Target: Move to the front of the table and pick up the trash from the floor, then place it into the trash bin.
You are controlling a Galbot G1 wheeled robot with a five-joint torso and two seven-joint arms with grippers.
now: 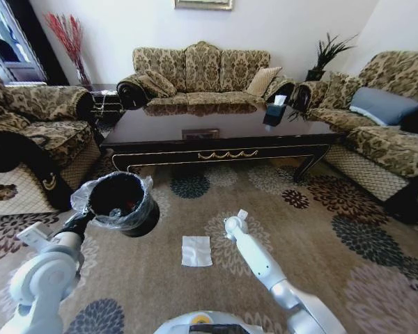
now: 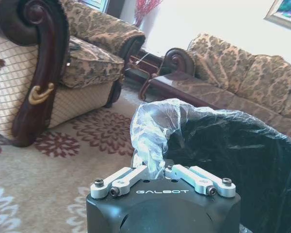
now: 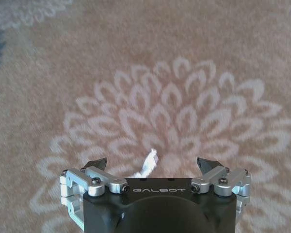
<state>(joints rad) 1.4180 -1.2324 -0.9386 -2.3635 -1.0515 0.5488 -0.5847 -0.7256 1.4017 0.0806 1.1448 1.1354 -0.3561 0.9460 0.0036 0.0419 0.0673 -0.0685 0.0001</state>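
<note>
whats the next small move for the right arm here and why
Probably shift the right gripper toward the robot's left and lower it over the white napkin. Its jaws are open above the carpet with a white scrap between them, the napkin lies flat beside it, and the left gripper already holds the trash bin by its liner.

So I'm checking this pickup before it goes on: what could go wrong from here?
The left gripper holds the trash bin by its thin liner and rim; it might slip or tear. The right gripper hangs open over the carpet with a white scrap between its fingers; the flat napkin may be hard to pinch.
</note>
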